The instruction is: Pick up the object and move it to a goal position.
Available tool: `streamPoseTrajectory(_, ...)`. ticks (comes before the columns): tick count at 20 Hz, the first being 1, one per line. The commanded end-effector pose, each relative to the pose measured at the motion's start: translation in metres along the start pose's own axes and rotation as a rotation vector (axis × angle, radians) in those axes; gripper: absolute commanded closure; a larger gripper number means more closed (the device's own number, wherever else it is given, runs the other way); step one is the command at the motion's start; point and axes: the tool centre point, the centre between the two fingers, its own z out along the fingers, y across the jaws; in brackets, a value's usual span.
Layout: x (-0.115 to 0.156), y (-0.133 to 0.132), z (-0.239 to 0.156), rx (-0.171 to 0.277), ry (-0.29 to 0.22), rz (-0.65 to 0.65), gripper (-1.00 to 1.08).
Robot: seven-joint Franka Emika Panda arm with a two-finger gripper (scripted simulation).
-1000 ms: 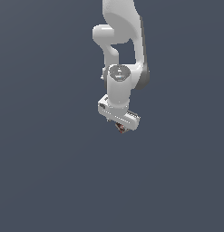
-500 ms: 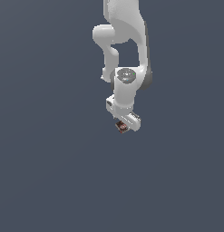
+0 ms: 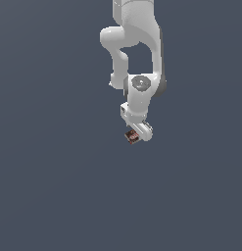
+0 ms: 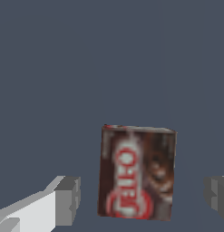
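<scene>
Hanging from the white jointed robot arm (image 3: 137, 54), the white tool (image 3: 134, 131) points down over a plain dark grey-blue surface (image 3: 54, 186). In the wrist view its two grey fingertips (image 4: 68, 199) stand wide apart, released, with clear gaps to the thing between them. That thing is the small dark brown-and-red boxy block with a white mark on its red face (image 4: 137, 173); it sits between the fingertips, touching neither. In the exterior view the block (image 3: 132, 137) shows just below the tool's body, partly hidden by it. Whether it rests on the surface cannot be told.
</scene>
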Motion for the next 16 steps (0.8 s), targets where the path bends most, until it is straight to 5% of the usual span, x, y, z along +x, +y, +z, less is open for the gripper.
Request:
streamPoseTrajectory(1, -0.004, 0.002, 0.003, -0.001, 0.001, 0.030, -0.92)
streamPoseTrajectory(16, -0.009, 0.004, 0.017, -0.003, 0.002, 0.064, -0.92)
